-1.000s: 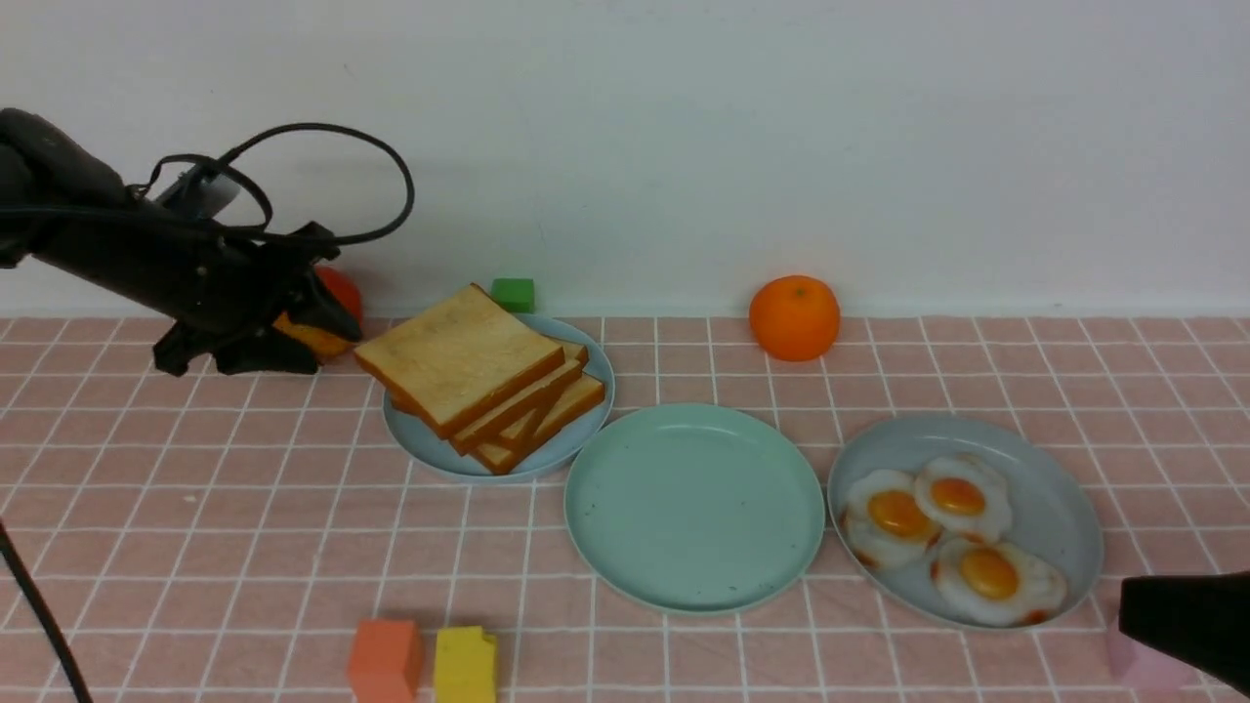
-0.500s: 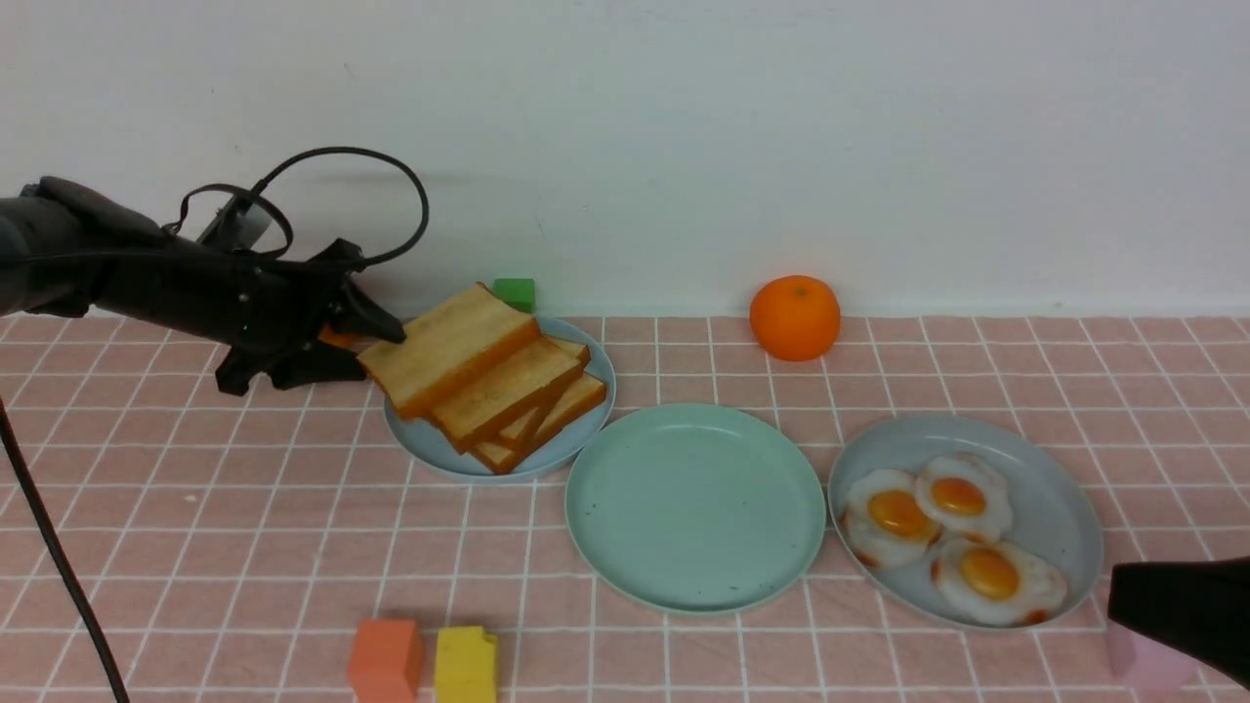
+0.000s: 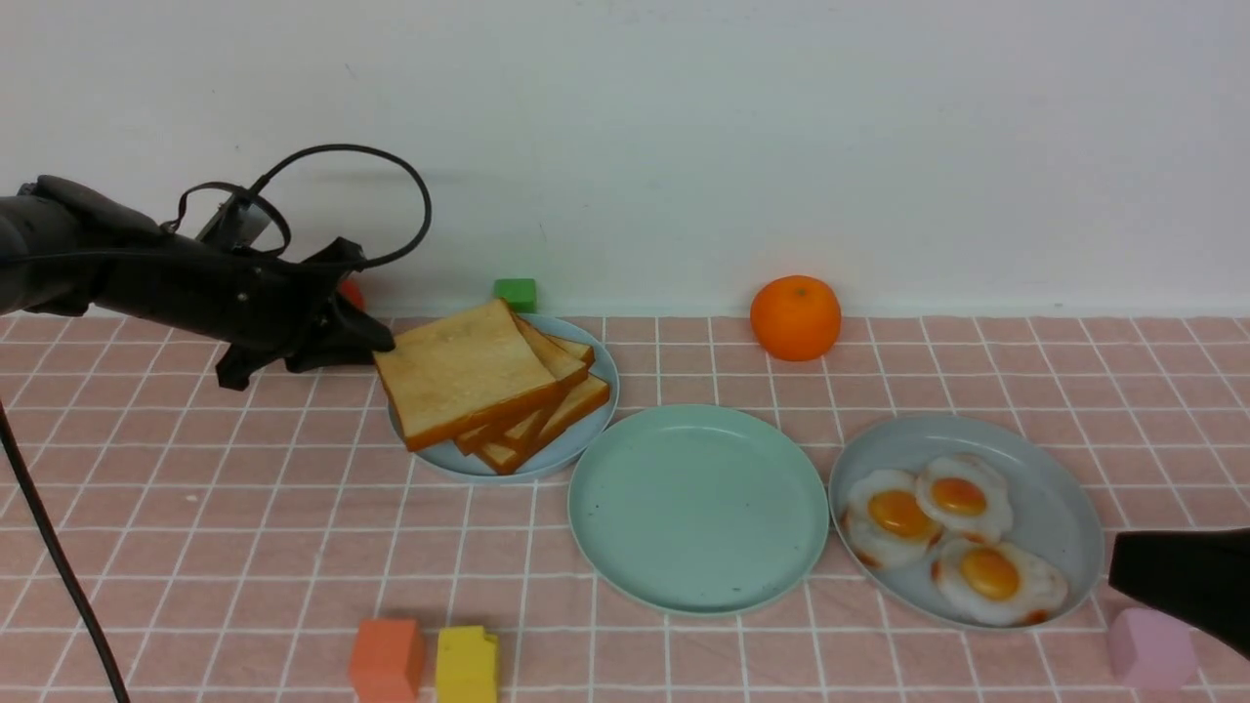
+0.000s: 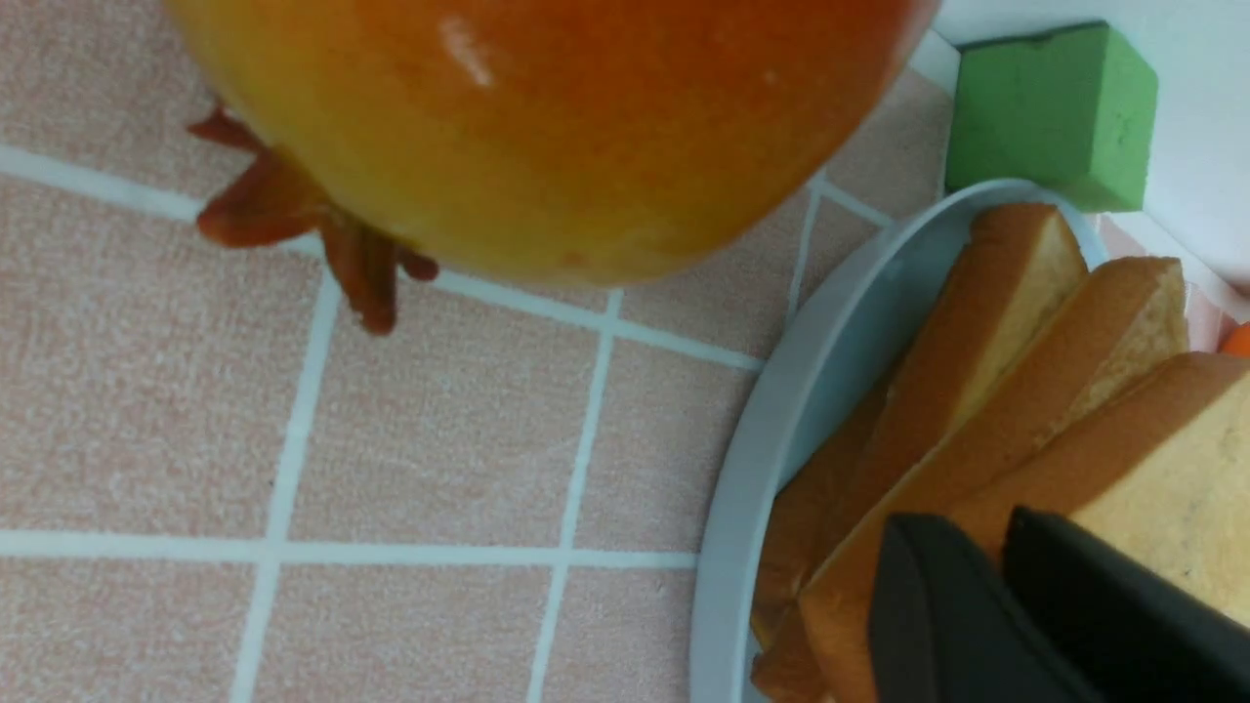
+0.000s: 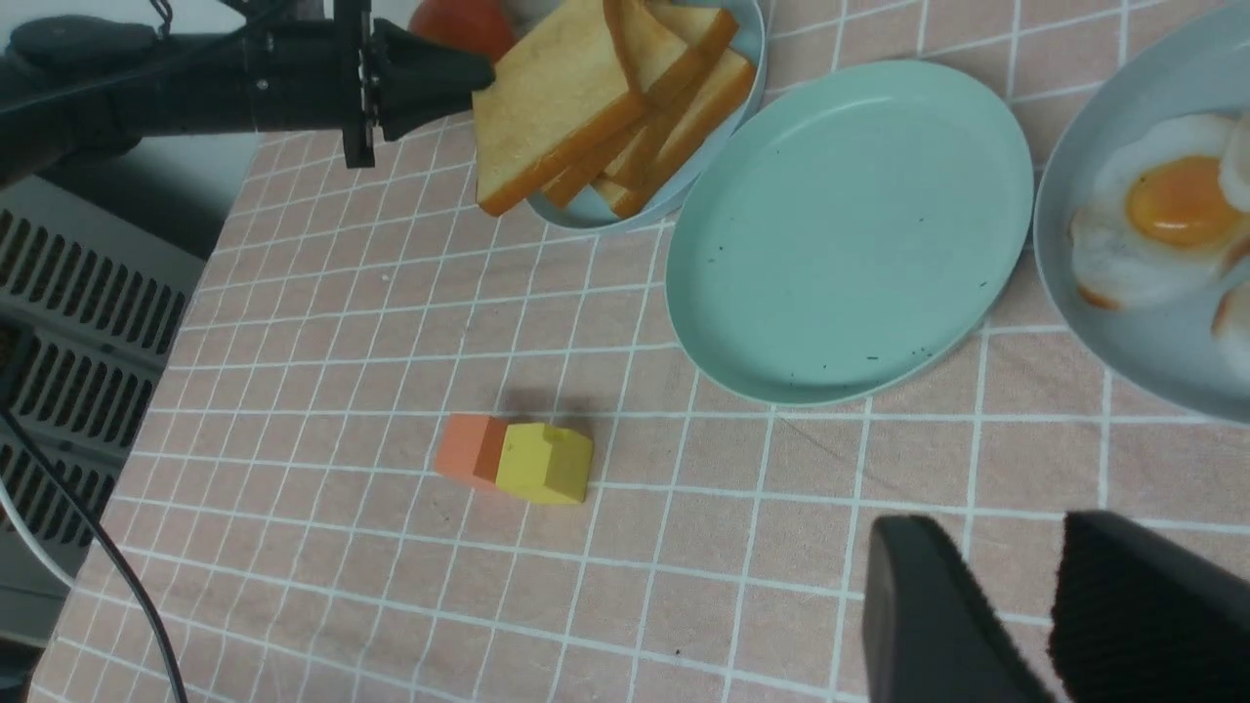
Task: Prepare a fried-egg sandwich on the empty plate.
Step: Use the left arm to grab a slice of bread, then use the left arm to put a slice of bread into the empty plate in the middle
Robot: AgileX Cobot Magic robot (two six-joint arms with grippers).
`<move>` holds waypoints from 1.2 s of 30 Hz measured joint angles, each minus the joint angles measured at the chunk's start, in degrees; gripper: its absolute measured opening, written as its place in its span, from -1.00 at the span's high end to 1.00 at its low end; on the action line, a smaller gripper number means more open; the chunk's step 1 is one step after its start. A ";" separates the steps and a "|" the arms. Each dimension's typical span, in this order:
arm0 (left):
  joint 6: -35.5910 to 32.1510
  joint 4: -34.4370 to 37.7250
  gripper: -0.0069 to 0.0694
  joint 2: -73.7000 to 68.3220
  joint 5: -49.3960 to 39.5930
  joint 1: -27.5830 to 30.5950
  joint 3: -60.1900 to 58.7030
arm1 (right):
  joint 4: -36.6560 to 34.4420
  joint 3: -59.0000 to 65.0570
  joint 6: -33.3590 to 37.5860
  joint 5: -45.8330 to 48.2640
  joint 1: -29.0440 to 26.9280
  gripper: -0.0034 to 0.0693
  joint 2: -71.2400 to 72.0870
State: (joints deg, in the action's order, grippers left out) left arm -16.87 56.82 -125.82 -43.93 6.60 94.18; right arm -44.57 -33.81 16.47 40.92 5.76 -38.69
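Nearest, the right fingers (image 5: 928, 615) are seen spread apart with nothing between them, held high over the desk (image 3: 244, 547) at its near right edge, close to the blue-grey plate (image 3: 1069, 508) on which three fried eggs (image 3: 957, 496) lie untouched. Beside that, in the middle, the mint-green plate (image 3: 698, 508) is bare: no part of the sandwich has been laid on it. Farther back on the left, the left fingers (image 3: 366, 337) are clenched on a corner of the top toast slice (image 3: 464, 386), which is tipped above the other slices (image 3: 576, 395) on the small pale blue plate (image 3: 547, 459). The task is judged barely begun: one toast is gripped but not carried over, and an egg and a second toast remain to be placed.
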 joint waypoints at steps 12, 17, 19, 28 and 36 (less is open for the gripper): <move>0.64 0.74 0.57 3.91 -1.57 0.00 0.00 | 0.00 0.00 0.00 0.00 0.00 0.25 -0.02; -0.03 0.76 0.57 8.02 -3.82 -0.13 -0.13 | 0.27 0.00 0.00 0.15 0.00 0.25 -0.02; -0.10 0.82 0.57 10.32 -3.85 -0.96 -1.23 | 1.88 0.00 -0.40 0.77 0.00 0.25 -0.02; -8.37 1.61 0.57 13.49 -1.01 -12.94 -7.61 | 12.82 0.00 -9.10 3.22 0.00 0.25 -4.15; -11.85 1.99 0.57 10.29 7.15 -22.50 -7.67 | 15.03 0.00 -10.21 5.67 0.00 0.25 -8.73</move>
State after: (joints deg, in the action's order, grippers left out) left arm -28.72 58.81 -115.53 -36.78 -15.89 86.51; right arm -29.53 -33.81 6.26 46.60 5.76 -47.42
